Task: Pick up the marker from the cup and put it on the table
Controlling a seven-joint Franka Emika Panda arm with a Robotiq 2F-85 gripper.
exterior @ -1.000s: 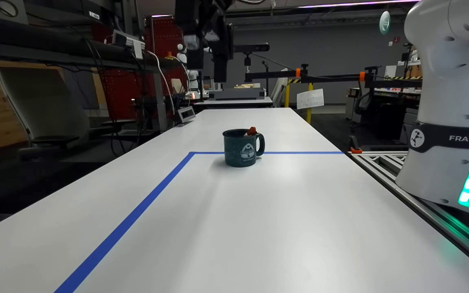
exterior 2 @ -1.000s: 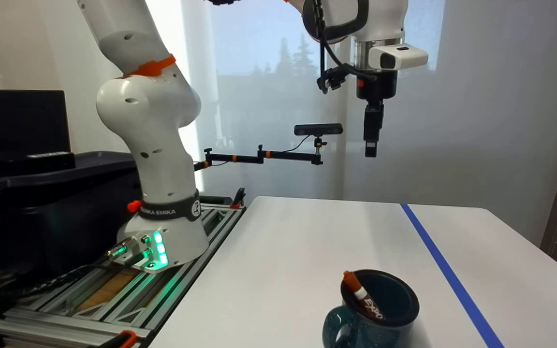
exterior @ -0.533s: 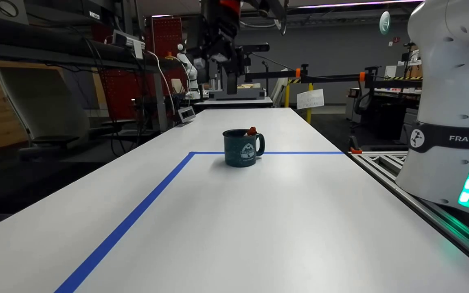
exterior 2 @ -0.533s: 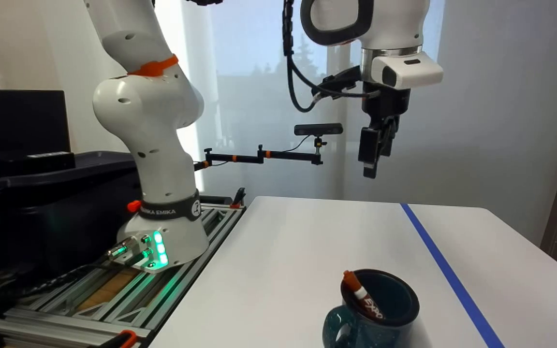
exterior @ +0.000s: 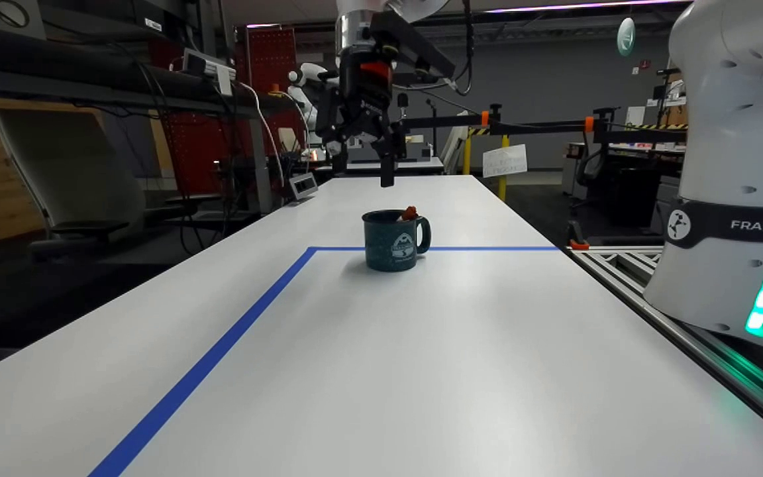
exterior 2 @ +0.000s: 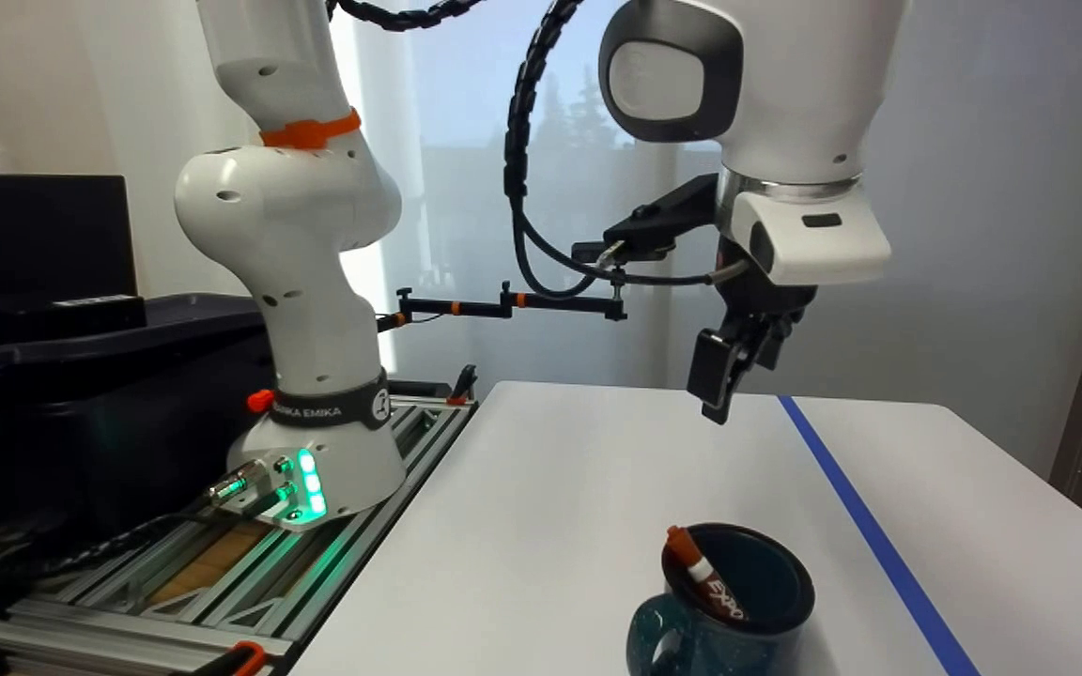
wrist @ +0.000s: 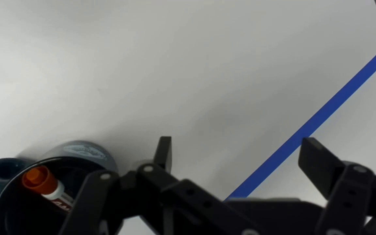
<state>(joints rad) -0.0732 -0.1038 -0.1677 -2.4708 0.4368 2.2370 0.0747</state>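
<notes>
The dark teal cup (exterior 2: 724,648) stands upright on the white table (exterior 2: 541,526); it also shows in an exterior view (exterior: 388,245) and at the lower left of the wrist view (wrist: 85,153). The marker (exterior 2: 705,575) leans inside the cup, its red-orange cap end poking above the rim near the handle. The cap shows in the wrist view (wrist: 41,179) and in an exterior view (exterior: 409,213). My gripper (exterior 2: 741,390) is open and empty, above the table and higher than the cup. In the wrist view, its fingers (wrist: 237,139) are wide apart, right of the cup; the left one hides part of it.
Blue tape lines (exterior: 242,331) run along and across the tabletop. The arm's base (exterior 2: 334,451) stands on a metal frame beside the table. A small grey device (exterior: 303,187) sits at the table's edge. A camera on a boom (exterior 2: 541,302) stands behind the table.
My gripper has come down toward the table and closer to the cup. It has also turned, so both fingers now show in the exterior views. The cup and marker have not moved.
</notes>
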